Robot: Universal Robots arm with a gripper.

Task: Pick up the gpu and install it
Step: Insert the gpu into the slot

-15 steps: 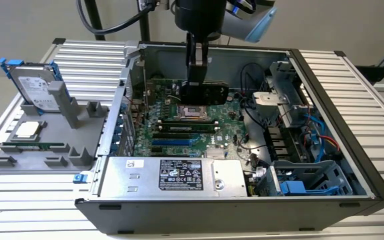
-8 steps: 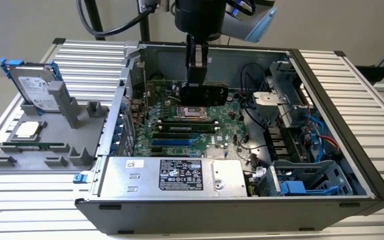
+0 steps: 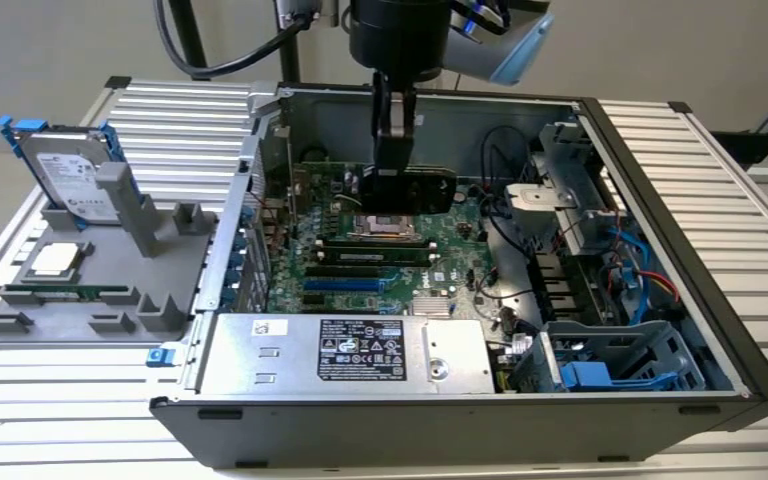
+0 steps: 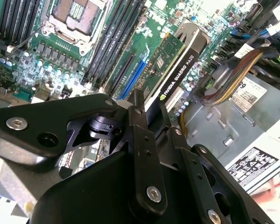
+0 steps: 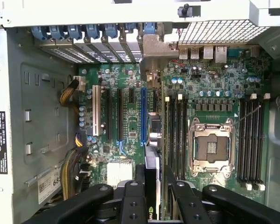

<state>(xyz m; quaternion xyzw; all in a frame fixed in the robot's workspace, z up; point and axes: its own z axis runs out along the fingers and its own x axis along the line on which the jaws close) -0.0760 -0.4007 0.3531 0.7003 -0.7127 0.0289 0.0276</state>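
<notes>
- You have the gpu clamped edge-on between the gripper's black fingers; in the second wrist view its green board and black cooler block stick out past the fingertips, well clear of the board below.
- In the exterior view the gpu hangs under the gripper inside the open computer case, above the motherboard and close to the processor socket.
- In the first wrist view you see the card from above as a thin dark strip running between the fingers, just beside the long blue expansion slot and the black memory slots.
- The jaws are closed on the card, one finger on each face.
- The case lies on its side with the cover off; inside it you have the motherboard, a silver power supply box along the near wall, a grey drive cage with a blue part in the corner at the exterior view's right, and bundles of cables.
- The row of blue bracket latches sits along the case's back wall in the first wrist view.
- Outside the case, at the exterior view's left, a grey parts holder stands on the ribbed table; it holds a silver hard drive in a blue frame standing upright, a square processor chip lying flat, and a thin green memory stick set in a groove.
</notes>
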